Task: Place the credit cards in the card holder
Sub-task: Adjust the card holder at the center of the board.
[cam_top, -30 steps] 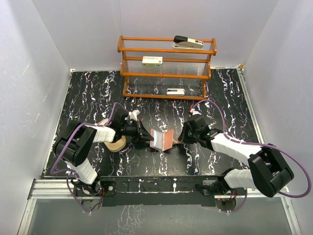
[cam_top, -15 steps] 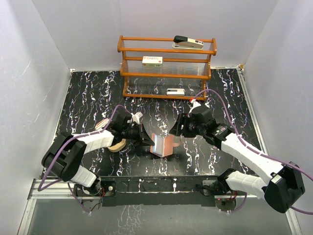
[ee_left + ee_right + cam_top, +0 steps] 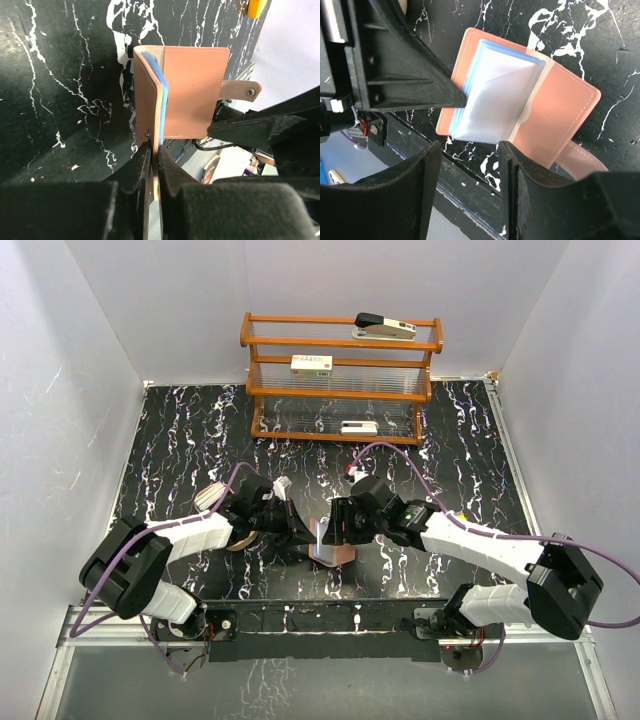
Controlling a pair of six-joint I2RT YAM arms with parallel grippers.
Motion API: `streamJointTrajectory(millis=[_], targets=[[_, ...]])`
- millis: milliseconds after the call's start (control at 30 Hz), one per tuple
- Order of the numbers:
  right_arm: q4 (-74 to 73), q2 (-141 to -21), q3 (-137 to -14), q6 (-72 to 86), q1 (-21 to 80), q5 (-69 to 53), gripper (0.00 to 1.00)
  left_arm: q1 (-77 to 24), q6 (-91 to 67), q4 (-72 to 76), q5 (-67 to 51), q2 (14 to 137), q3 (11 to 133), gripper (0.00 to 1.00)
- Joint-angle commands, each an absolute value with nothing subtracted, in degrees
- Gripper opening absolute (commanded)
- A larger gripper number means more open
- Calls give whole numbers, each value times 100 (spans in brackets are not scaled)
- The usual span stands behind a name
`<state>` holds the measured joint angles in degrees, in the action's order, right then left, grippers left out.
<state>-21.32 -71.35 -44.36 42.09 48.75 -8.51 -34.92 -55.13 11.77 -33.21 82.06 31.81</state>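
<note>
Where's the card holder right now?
Top view: the card holder is at the table's front centre, left gripper pinching its edge, open right gripper beside it.

The card holder (image 3: 330,540) stands open on the table (image 3: 180,440), in the middle near the front edge. It is between the left gripper (image 3: 300,532), which touches one leaf from the left, and the right gripper (image 3: 338,525), just at its right. A tray (image 3: 240,536) lies left of it, partly under the left arm. Far behind stands a rack (image 3: 340,392), with a stapler (image 3: 384,327) on the top shelf, a box (image 3: 311,364) on the middle shelf and a smaller box (image 3: 358,427) on the lowest one.
</note>
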Motion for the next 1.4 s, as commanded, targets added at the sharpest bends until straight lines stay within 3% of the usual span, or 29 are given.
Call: streamJointTrajectory(millis=[0,133,200,333,433,567,733,833,1267,1367], targets=[[-1417,-7227,-4244,4127,4894,-725,44,-3559,-5858,1625,-3405,7969,3090,7],[-1214,-7386,-4002,4142,4896,-628,37,-3568,-5975,1887,-3493,7902,2964,8],[-1111,-7420,-3869,4163,4895,-528,33,-3568,-5974,1955,-3489,7882,2910,0],[-829,-7434,-3550,4260,4896,-422,32,-3579,-6087,2393,-3583,7894,2699,0],[-704,-7461,-3375,4310,4895,-422,31,-3585,-6224,2786,-3695,7932,2581,6],[-595,-7482,-3196,4314,4891,-297,29,-3587,-6322,3138,-3742,7925,2494,3],[-445,-7522,-3156,4335,4895,-358,28,-3586,-6233,2985,-3776,7943,2600,13],[-414,-7547,-3129,4366,4891,-356,28,-3582,-6256,3092,-3801,7904,2560,1],[-874,-7080,-3227,4581,4893,-192,33,-3586,-5979,2647,-3608,7866,2451,0],[-810,-7105,-3268,4596,4896,-275,33,-3594,-5974,2602,-3561,7750,2447,14]])
